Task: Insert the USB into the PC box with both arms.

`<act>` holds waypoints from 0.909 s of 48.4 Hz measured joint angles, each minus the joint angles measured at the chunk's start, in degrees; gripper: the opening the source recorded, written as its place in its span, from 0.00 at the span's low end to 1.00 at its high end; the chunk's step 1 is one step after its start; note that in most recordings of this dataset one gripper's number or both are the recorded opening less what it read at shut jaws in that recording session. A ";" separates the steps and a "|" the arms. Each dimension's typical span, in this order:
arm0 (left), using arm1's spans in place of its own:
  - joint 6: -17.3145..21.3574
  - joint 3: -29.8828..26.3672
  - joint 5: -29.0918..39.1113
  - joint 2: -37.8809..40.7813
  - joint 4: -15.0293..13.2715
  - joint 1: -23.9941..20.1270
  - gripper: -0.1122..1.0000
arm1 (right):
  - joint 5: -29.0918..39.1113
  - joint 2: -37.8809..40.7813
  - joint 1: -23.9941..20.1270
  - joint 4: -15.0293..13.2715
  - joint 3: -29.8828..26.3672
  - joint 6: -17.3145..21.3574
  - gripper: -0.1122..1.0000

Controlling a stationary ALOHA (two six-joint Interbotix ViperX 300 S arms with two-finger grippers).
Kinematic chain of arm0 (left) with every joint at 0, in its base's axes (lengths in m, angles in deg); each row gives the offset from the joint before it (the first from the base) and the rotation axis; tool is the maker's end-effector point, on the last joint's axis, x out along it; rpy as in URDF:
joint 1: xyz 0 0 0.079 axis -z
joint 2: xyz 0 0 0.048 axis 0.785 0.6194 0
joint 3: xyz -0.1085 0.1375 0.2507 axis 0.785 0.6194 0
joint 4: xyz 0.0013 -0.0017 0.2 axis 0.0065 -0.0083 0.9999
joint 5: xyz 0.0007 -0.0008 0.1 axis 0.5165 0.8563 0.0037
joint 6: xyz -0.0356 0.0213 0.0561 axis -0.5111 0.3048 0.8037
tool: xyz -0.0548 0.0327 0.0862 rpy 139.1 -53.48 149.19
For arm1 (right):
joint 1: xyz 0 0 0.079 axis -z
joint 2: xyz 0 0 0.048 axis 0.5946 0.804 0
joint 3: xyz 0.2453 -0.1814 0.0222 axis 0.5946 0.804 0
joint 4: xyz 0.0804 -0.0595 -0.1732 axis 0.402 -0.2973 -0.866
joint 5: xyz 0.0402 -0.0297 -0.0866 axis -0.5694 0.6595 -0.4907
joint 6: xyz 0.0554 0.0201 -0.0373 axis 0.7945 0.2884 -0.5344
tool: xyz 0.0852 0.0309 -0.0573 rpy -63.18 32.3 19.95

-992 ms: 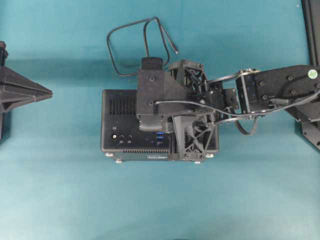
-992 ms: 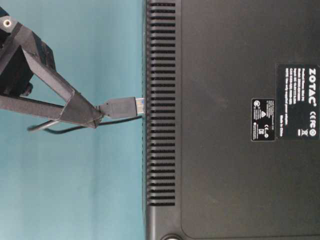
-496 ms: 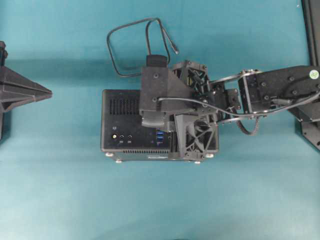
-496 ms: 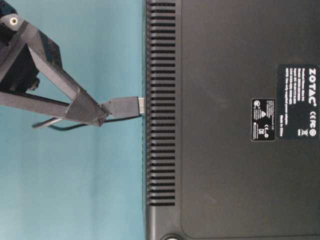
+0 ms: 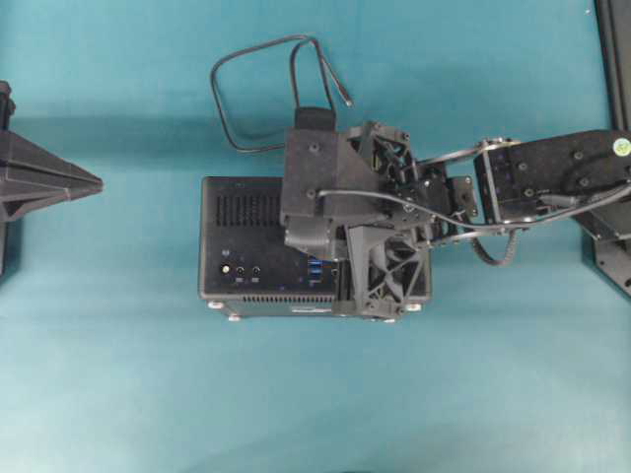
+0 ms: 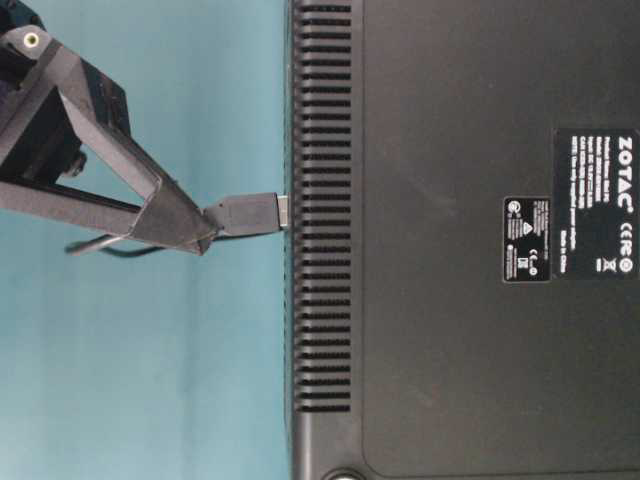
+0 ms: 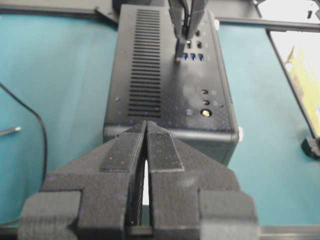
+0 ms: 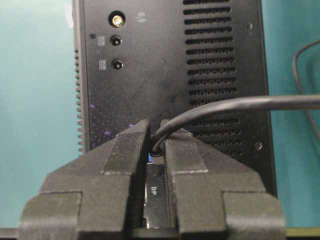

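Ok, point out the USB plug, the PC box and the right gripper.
USB plug [image 6: 247, 213]: table-level view, plug body.
PC box [image 5: 237, 192]: overhead view, bare top panel.
Right gripper [image 8: 156, 142]: right wrist view, between the fingertips.

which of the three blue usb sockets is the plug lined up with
In the left wrist view, the leftmost blue socket; the USB plug hangs right over it.

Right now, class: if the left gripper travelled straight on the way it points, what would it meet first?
Most likely the PC box. The left gripper, jaws together, aims at the box's near end with only bare teal table before it; the gap's depth is unclear.
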 measured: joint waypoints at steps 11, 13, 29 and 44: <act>0.00 0.00 0.00 0.00 0.09 0.00 0.10 | -0.09 -0.26 0.26 -0.79 0.35 0.18 0.18; 0.00 0.00 0.00 -0.09 0.00 0.00 0.10 | -0.09 -0.35 0.35 -1.05 0.44 0.18 0.18; 0.00 0.00 0.00 0.00 0.09 0.00 0.10 | -0.09 -0.35 0.44 -0.79 0.70 0.62 0.18; 0.00 0.00 0.26 0.00 0.00 0.26 0.10 | 0.09 -0.44 0.26 0.53 0.79 0.70 0.18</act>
